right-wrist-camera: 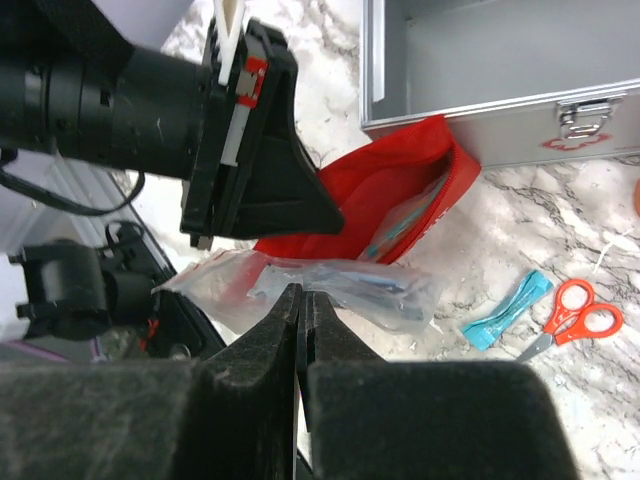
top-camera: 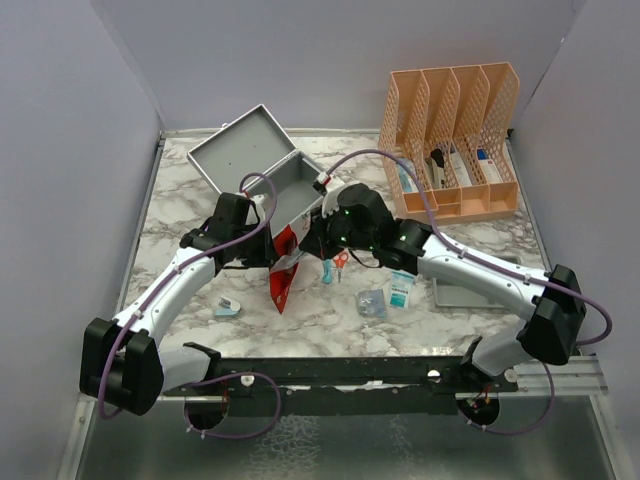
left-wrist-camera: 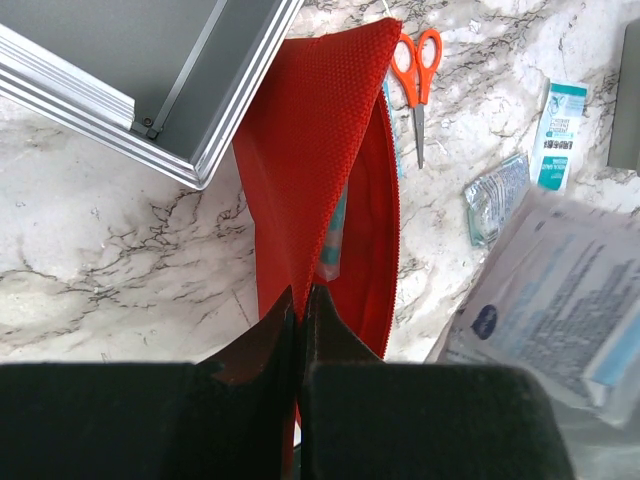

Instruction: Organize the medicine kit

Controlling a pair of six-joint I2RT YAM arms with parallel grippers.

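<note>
My left gripper (left-wrist-camera: 300, 300) is clamped tight on the near edge of a red fabric pouch (left-wrist-camera: 320, 170). The pouch stretches straight away from my fingertips until its far end meets the wall of the medicine kit (top-camera: 240, 148). The kit sits just ahead and to the left of that gripper, with its lid thrown open toward the far-left corner. Seen from above, its long axis runs diagonally, from near-left to far-right. Its latched front faces back toward my right gripper (right-wrist-camera: 302, 295), which is closed, pinching the near edge of a clear plastic bag (right-wrist-camera: 340, 285) of packets. That bag lies between my right fingertips and the pouch's open mouth, and beyond the mouth is the kit's front wall. Orange scissors (right-wrist-camera: 575, 315) lie flat off to the right of my right gripper. Everything rests on a white marble-patterned table (top-camera: 320, 322) with grey veins, closed in by plain pale grey walls (top-camera: 300, 60) on three sides. An orange mesh organizer (top-camera: 455, 140) stands at the far right, well beyond my right arm.
</note>
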